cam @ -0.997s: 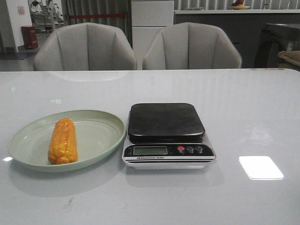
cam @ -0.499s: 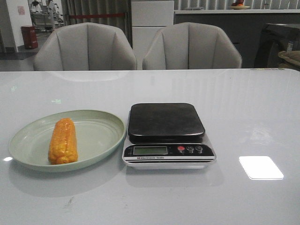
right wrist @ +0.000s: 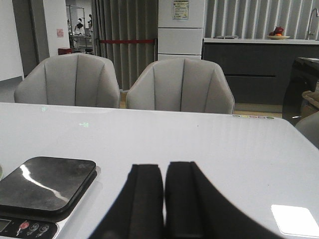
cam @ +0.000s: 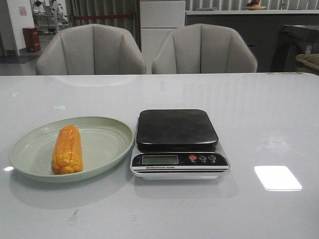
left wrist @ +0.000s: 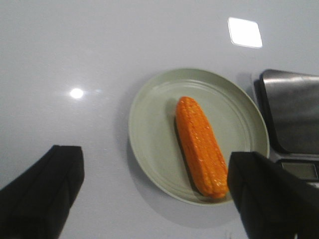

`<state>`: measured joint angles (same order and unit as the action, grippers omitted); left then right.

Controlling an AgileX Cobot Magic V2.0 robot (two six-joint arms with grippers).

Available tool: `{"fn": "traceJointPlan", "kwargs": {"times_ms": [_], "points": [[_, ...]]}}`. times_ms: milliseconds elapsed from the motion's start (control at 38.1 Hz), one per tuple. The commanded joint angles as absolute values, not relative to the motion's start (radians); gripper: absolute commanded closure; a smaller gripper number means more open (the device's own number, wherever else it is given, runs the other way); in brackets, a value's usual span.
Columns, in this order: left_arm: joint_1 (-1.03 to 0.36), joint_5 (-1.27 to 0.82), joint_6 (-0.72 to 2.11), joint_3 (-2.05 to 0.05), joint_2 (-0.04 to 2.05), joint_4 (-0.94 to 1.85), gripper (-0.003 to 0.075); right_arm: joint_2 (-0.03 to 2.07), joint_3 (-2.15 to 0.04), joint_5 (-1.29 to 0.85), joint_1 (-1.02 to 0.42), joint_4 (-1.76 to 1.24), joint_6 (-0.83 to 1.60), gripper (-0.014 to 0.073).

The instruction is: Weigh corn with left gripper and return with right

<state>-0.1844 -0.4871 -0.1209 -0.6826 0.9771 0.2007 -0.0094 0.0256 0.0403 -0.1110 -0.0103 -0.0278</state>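
Left gripper (left wrist: 154, 194), two flat black fingers (left wrist: 42, 191) spread wide, holds nothing; it hangs above the plate with the cob showing between the fingers. Right gripper (right wrist: 163, 199), black fingers pressed together, grasps nothing, well above the table to the right of the scale.

Orange-yellow corn cob with rows of kernels (cam: 67, 149) lies lengthwise, near to far, in the left part of the pale green round plate (cam: 107, 142). Plate sits left of the black-topped digital kitchen scale (cam: 176, 141), their rims just beside each other. Scale platform bare. Glossy white table (cam: 259, 114); two grey upholstered chairs (cam: 204, 49) at the far edge.
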Motion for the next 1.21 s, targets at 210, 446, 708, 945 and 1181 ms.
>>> {"fn": "traceJointPlan", "kwargs": {"times_ms": [210,446,708,945,1181], "points": [[-0.404,-0.416,-0.128,-0.869,1.299,0.229,0.0104,-0.029,0.036,0.124,-0.106,0.000,-0.021,0.0407],[-0.438,-0.425,-0.204,-0.977,1.515,0.237,0.0104,-0.029,0.036,0.124,-0.106,0.000,-0.021,0.0407],[-0.438,-0.483,-0.208,-1.018,1.660,0.238,0.0104,-0.029,0.036,0.124,-0.106,0.000,-0.021,0.0407],[-0.438,-0.473,-0.226,-1.018,1.744,0.253,0.0170,-0.029,0.036,0.124,-0.106,0.000,-0.021,0.0407],[-0.448,-0.495,-0.226,-1.102,1.762,0.285,0.0622,-0.029,0.036,0.124,-0.106,0.000,-0.021,0.0407]]}}
